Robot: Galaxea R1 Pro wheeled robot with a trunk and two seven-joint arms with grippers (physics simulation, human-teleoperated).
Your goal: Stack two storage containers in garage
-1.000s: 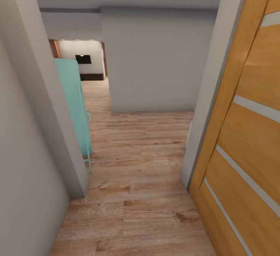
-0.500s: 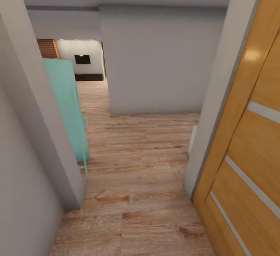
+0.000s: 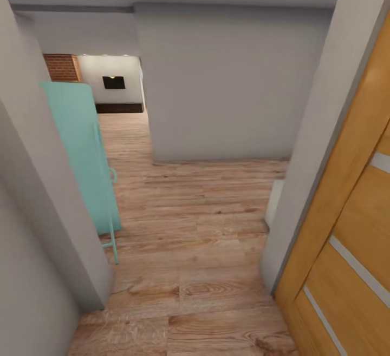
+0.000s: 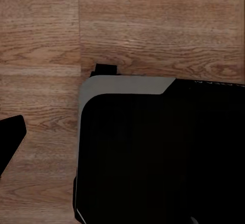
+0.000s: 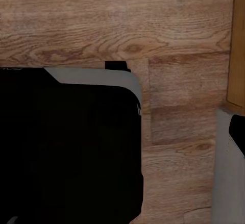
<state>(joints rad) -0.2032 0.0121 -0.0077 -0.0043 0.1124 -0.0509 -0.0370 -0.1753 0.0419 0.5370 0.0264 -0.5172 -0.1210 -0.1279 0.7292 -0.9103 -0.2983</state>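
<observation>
The robot looks down a hallway with a wood plank floor (image 3: 189, 226); a honey-wood door (image 3: 346, 226) is cut off at the right; a grey wall (image 3: 32, 226) hides part of a mint-green thing (image 3: 81, 156); far off, small and hard to make out, is the living room (image 3: 116, 88) with a black TV (image 3: 114, 82); both wrist views show a big black base (image 4: 163, 152) over planks; I cannot tell how either gripper stands.
</observation>
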